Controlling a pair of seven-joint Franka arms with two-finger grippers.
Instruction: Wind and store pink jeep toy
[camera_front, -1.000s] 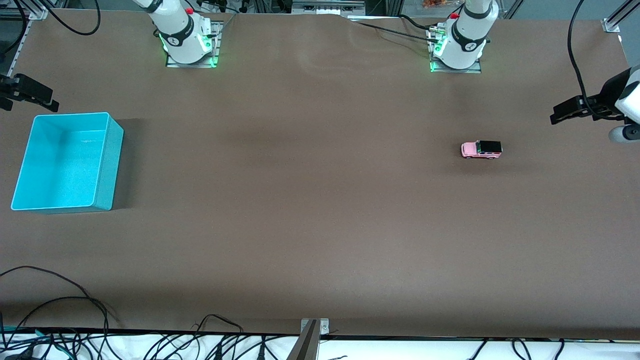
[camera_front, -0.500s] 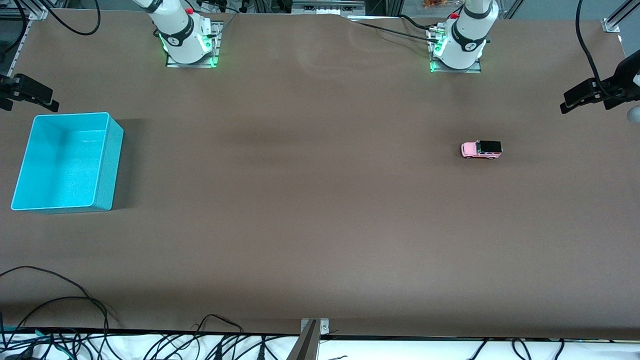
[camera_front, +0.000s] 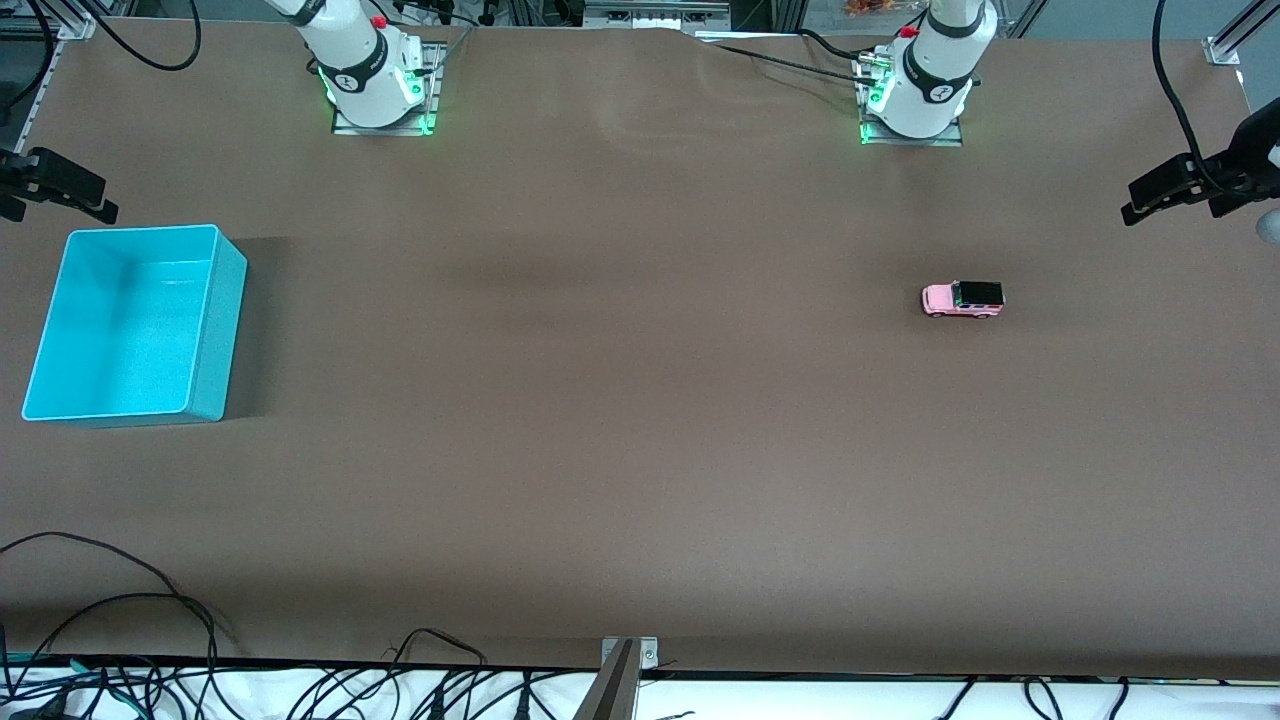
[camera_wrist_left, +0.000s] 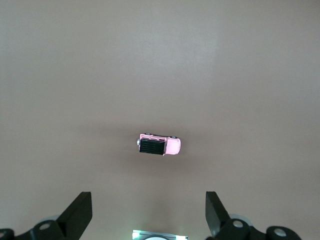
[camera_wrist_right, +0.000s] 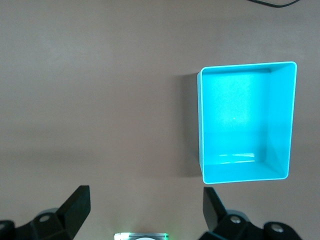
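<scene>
The small boxy pink jeep toy (camera_front: 962, 299), pink-bodied with a black rectangular roof and dark wheels, stands on its wheels on the brown matte surface (camera_front: 620, 420) toward the left arm's end, nearer the front camera than the left arm's white base (camera_front: 915, 95), at about 6 o'clock from that base in the front view. It touches nothing, with bare surface all round it. The left end effector (camera_front: 1160, 190) hangs in the air at about 2 o'clock from the toy in the front view, over the surface near the edge at the left arm's end, well apart from the toy; in the left wrist view its two black fingers (camera_wrist_left: 80, 215) stand wide apart with nothing between them, and the toy (camera_wrist_left: 159, 145) lies on the surface, clear of both fingertips. Well away, toward the right arm's end, sits the open turquoise rectangular plastic bin (camera_front: 215, 330), upright, at about 9 o'clock from the toy. The right end effector (camera_front: 60, 190) waits above the surface at about 11 o'clock from the bin in the front view, just beside its corner; the right wrist view shows its fingers (camera_wrist_right: 75, 207) spread open and holding nothing, with the bin (camera_wrist_right: 282, 120) apart from them. The broad middle of the surface between toy and bin is open brown cloth. Black cables (camera_front: 150, 620) trail along the edge nearest the front camera, and a metal bracket (camera_front: 625, 660) sits at the middle of that edge.
</scene>
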